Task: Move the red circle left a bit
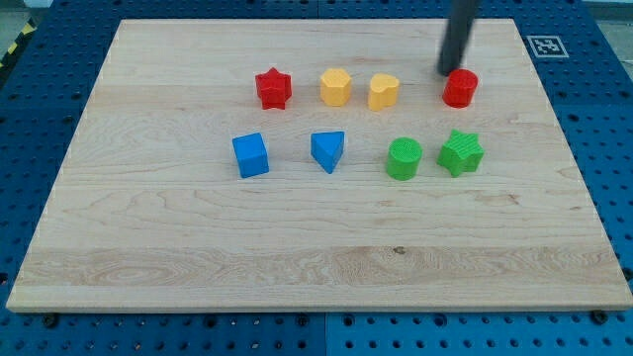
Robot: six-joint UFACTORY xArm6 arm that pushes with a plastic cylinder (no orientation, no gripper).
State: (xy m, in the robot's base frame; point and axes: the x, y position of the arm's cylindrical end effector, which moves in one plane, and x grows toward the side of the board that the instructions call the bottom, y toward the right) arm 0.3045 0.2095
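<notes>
since our tip (450, 71) sits just beyond the red circle (460, 89) on its far-left edge at the counter's (297, 247) far right, a push from here would send it nearer or right, not left. overshoot risks hitting the yellow heart (384, 91). we carry no gripper.

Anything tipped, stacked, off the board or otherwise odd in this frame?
Nothing stands out. All eight blocks sit flat and apart on the wooden board, in two loose rows. My tip rests just at the upper left of the red circle.
</notes>
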